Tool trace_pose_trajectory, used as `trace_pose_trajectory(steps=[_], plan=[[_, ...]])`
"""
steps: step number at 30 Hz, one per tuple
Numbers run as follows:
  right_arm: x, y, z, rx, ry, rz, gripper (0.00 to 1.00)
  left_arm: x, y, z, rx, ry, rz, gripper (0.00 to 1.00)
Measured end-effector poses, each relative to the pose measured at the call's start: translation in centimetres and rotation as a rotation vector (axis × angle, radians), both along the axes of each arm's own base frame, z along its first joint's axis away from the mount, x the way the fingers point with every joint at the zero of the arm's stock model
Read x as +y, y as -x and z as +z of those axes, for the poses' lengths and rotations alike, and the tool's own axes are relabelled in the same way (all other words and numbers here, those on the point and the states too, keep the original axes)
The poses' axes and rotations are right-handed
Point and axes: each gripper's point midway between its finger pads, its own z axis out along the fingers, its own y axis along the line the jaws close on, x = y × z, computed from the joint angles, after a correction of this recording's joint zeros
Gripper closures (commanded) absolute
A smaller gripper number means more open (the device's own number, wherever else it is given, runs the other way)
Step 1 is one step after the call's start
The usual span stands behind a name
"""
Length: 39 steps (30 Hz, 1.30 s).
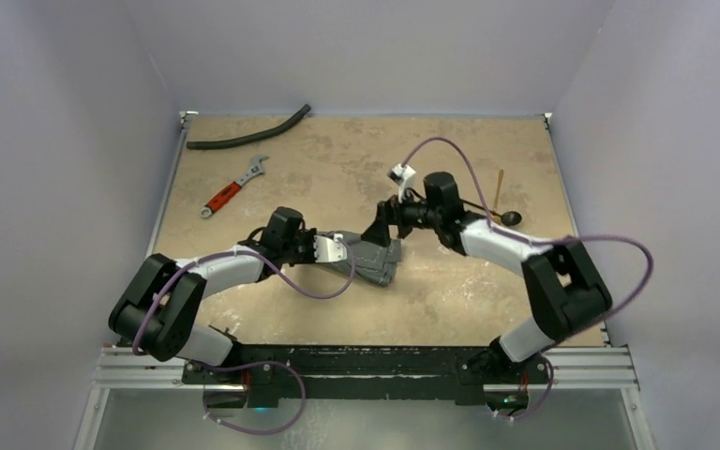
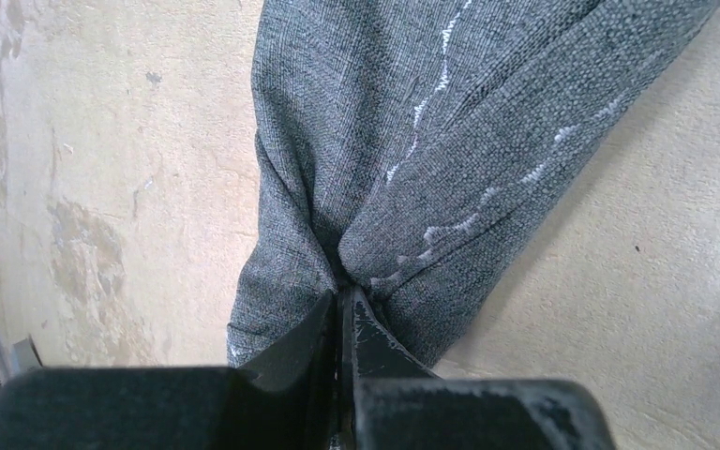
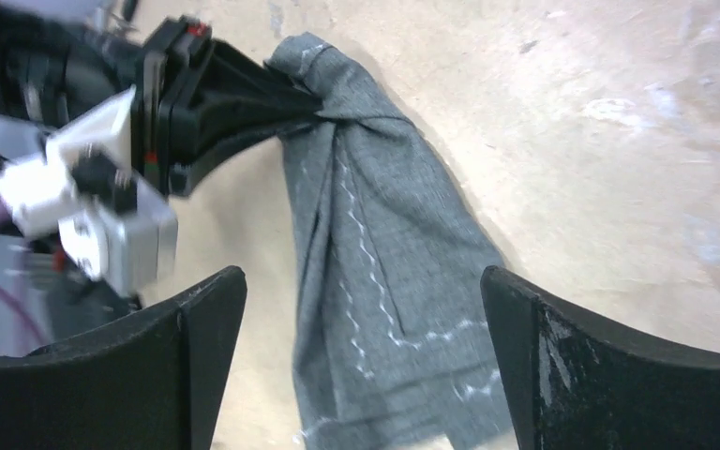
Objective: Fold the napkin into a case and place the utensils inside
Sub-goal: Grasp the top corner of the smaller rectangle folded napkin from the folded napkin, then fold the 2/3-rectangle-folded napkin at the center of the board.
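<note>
The left hand (image 2: 342, 300) is shown clamped together on a gathered corner of the grey napkin (image 2: 412, 112), which is bunched into a long strip near the middle of the desk (image 1: 337, 159). From the right wrist, the strip is seen running from the pinch at 11 o'clock to 5 o'clock. The right hand (image 3: 364, 281) is held wide apart over the free end, with nothing gripped. The utensils (image 1: 509, 217) are seen toward the desk's 3 o'clock edge, nearer the right hand.

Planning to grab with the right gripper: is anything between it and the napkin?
Nothing visible does. The right gripper hangs open over the napkin, with only cloth showing between its jaws. The left gripper is shut on the napkin's opposite end, clear of that path.
</note>
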Motion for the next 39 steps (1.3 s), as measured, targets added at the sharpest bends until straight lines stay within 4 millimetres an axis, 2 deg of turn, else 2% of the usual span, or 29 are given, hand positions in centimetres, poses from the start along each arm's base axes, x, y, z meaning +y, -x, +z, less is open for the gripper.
trace_pose_trajectory(steps=[3, 5, 8, 11, 14, 17, 23, 28, 33, 35, 39], plan=[[-1.9, 1.2, 0.9, -0.198, 0.023, -0.03, 0.01, 0.1, -0.1, 0.0, 0.007, 0.011, 0.008, 1.0], [-2.4, 1.5, 1.9, -0.329, 0.049, 0.002, 0.01, 0.2, -0.1, 0.1, 0.016, 0.016, 0.019, 1.0], [-2.4, 1.8, 3.9, -0.559, 0.105, 0.083, 0.01, 0.6, -0.2, 0.1, 0.027, 0.024, 0.041, 1.0], [-1.5, 4.0, 6.1, -0.784, 0.154, 0.213, 0.01, 0.8, -0.3, 0.1, 0.04, 0.034, 0.061, 1.0], [-0.9, 6.0, 6.7, -0.893, 0.17, 0.308, 0.01, 0.8, -0.3, 0.1, 0.054, 0.043, 0.072, 1.0], [-1.6, 7.1, 5.0, -0.907, 0.213, 0.363, 0.01, 0.9, -0.2, 0.2, 0.068, 0.049, 0.084, 1.0], [-2.5, 7.8, -0.4, -0.813, 0.315, 0.47, 0.01, 1.0, -0.2, 0.2, 0.075, 0.05, 0.09, 1.0], [-2.3, 9.1, -2.7, -0.779, 0.337, 0.539, 0.02, 1.0, -0.2, 0.2, 0.074, 0.049, 0.088, 1.0], [-1.6, 10.4, -4.9, -0.755, 0.372, 0.607, 0.14, 1.0, -0.2, 0.2, 0.073, 0.048, 0.086, 1.0], [-1.6, 10.5, -6.0, -0.736, 0.396, 0.618, 0.2, 1.0, -0.2, 0.2, 0.073, 0.048, 0.086, 1.0], [-2.1, 10.4, -8.5, -0.672, 0.458, 0.626, 0.26, 1.0, -0.2, 0.2, 0.072, 0.047, 0.083, 1.0]])
